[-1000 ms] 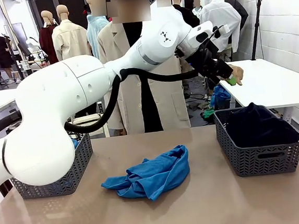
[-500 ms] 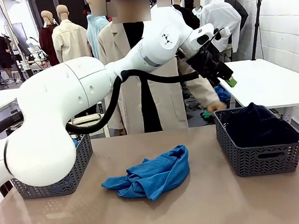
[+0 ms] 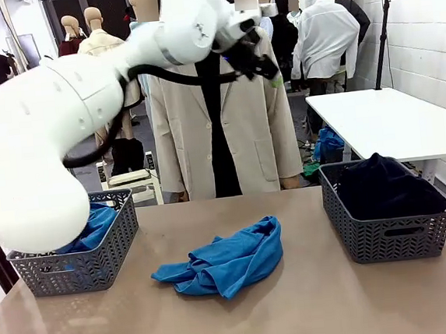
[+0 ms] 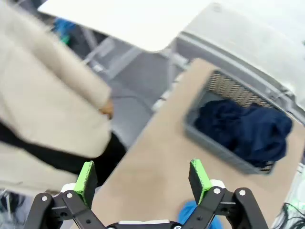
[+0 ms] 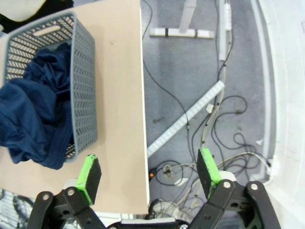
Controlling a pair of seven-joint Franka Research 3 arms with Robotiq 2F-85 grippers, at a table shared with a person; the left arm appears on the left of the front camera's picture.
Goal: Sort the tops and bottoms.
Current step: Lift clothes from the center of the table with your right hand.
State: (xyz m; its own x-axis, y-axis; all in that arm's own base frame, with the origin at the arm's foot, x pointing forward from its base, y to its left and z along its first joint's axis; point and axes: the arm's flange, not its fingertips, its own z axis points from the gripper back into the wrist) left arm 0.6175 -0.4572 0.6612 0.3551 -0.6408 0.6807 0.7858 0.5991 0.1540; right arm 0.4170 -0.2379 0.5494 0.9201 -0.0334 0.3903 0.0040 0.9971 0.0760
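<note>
Grey right basket [image 3: 386,240]: bottoms [image 3: 381,186]; left basket [image 3: 76,270]: top [image 3: 95,225].

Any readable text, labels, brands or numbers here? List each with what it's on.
None readable.
Left arm: a small dark logo mark on the white shell, too blurred to read.
Left basket, right basket, top, bottoms: no print visible.

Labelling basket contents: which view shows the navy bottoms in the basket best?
Right wrist view: sharp, from above, the bottoms heaped inside the basket. In the front view its wall hides most of them; the left wrist view blurs them.
</note>
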